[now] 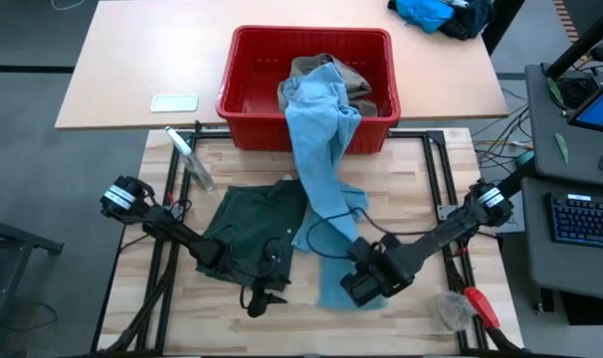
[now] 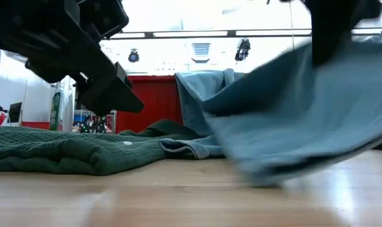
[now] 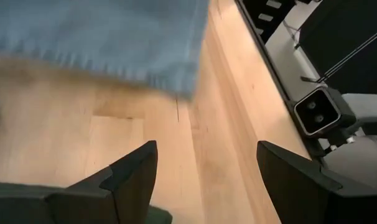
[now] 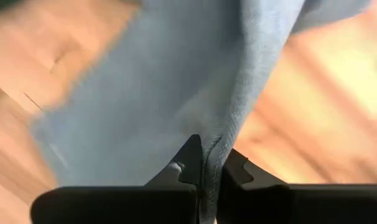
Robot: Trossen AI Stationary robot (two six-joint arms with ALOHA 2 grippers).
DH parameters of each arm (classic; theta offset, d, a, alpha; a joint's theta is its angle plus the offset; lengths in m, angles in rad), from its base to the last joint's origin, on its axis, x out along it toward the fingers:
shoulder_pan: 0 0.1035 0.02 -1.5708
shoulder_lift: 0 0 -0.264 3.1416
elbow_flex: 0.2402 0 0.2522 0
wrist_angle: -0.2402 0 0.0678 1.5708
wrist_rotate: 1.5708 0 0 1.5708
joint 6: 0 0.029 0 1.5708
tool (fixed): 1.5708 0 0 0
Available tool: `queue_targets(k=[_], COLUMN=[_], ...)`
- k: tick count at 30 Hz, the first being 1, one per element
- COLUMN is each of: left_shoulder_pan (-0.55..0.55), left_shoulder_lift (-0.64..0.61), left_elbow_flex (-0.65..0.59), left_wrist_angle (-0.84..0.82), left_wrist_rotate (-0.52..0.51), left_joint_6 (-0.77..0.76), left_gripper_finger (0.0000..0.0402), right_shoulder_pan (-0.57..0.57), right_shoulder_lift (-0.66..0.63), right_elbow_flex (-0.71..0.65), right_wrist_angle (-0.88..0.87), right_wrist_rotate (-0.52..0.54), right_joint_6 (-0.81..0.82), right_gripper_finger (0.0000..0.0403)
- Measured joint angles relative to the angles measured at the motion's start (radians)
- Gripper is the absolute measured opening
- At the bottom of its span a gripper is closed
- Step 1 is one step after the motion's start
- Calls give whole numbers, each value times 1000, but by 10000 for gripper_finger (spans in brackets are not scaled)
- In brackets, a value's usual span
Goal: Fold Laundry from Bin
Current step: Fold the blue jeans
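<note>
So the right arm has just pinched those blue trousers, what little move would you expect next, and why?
Probably a short pull left across the table, toward the green shorts. The right tool is shut on a fold of the light blue denim trousers, whose upper part is draped over the rim of the red bin. Dragging should bring that fold nearer the left tool. The left tool hangs open near the green shorts.

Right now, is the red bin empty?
No: in the high view the red bin holds a khaki piece, and the light blue trousers spill over its front wall onto the table.
</note>
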Motion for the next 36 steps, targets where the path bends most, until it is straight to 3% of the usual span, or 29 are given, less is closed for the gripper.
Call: queue_targets(k=[2,5,9,13,18,26,30,36], left_shoulder_pan=[1,1,1,1,0,-29,-47,-108], left_shoulder_lift=[-8,-9,-7,-6,-12,-24,-37,-148], left_elbow_flex=[0,0,0,0,-1,-2,-2,-1], left_wrist_angle=[3,5,5,1,-7,-79,-91,-384], left_wrist_rotate=[-2,-9,-42,-55,-55,-41,-25,-62], left_joint_6=[2,5,5,9,6,-43,-87,-260], left_gripper_finger=[256,256,256,256,256,256,256,256], right_shoulder_pan=[0,0,3,3,-18,-69,-101,-138], right_shoulder_lift=[0,-3,9,68,199,388,459,534], right_elbow_flex=[120,251,315,303,326,516,628,735], right_wrist_angle=[-134,-144,71,337,430,439,438,452], right_wrist_rotate=[24,33,50,-3,25,187,212,226], right_joint_6=[3,-56,-242,-418,-453,-578,-667,-769], right_gripper_finger=[10,10,10,10,13,63,92,143])
